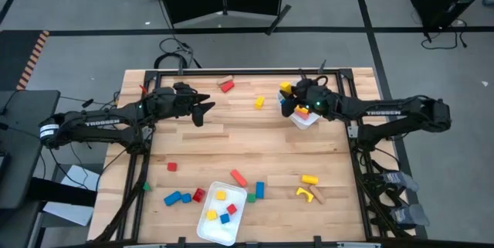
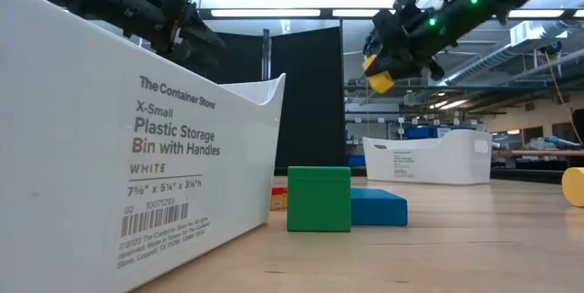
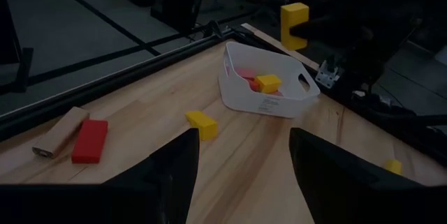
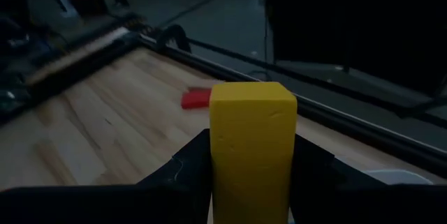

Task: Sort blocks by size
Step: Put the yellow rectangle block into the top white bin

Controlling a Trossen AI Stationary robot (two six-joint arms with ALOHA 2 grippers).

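Note:
My right gripper [image 1: 292,95] is shut on a yellow block, high above the table by the far white tray [image 1: 307,120]. The tray holds red and yellow blocks [image 3: 265,82]. My left gripper [image 1: 205,110] is open and empty above the table's far left part; its fingers [image 3: 183,168] show wide apart. A yellow block [image 1: 259,102], a red block [image 1: 226,86] and a plain wooden bar [image 3: 59,132] lie on the far part of the table. My right gripper pinches the yellow block by two opposite sides [image 4: 251,182] between its two fingers. The block's free end [image 4: 253,98] sticks out past the fingertips. It is lifted clear [image 2: 380,76], above the height of the far tray's rim.
A second white tray [image 1: 208,226] with several small blocks stands at the near edge. Around it lie red, blue and green blocks [image 1: 258,189], and yellow pieces [image 1: 309,180] lie to the near right. In the low view a green block [image 2: 318,199] and a blue block [image 2: 381,208] stand close.

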